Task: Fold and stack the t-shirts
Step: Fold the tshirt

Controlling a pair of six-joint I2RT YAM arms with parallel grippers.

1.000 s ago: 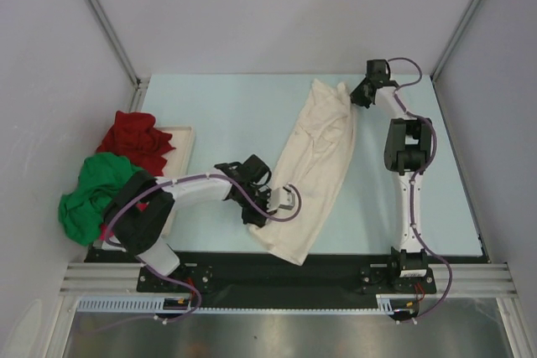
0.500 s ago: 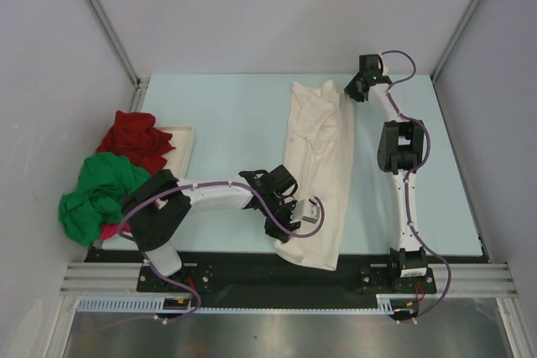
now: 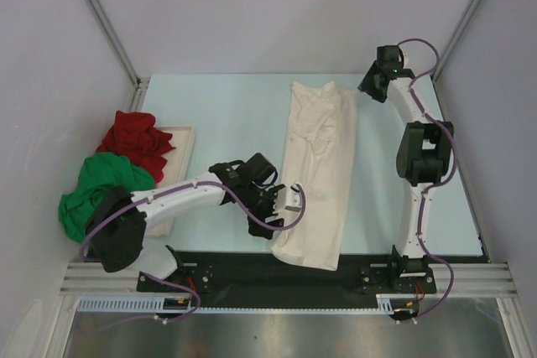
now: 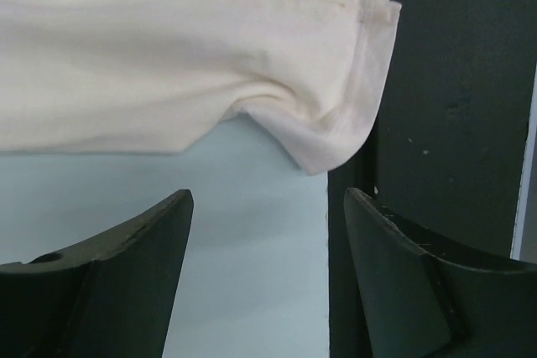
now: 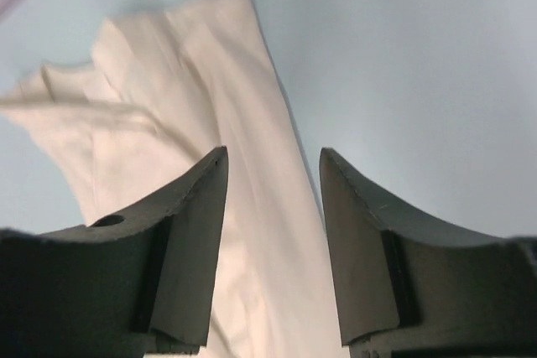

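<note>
Now the cream shirt [image 3: 317, 165] lies as a straight lengthwise strip at the centre of the table [image 3: 218, 115]. One second earlier it was slanted, with both grippers at its ends. Both have since let go, so the straightening step appears complete and the next fold can begin.

Left gripper [image 3: 270, 225]: jaws apart and empty, arm reaching low across the lower centre, just beside the shirt's near hem corner.

Right gripper [image 3: 375, 90]: jaws apart and empty, arm extended to the upper right, drawn clear of the far edge.

The red shirt [image 3: 132, 140] and green shirt [image 3: 101, 190] sit bunched at the left, at the tray [image 3: 180, 136].
</note>
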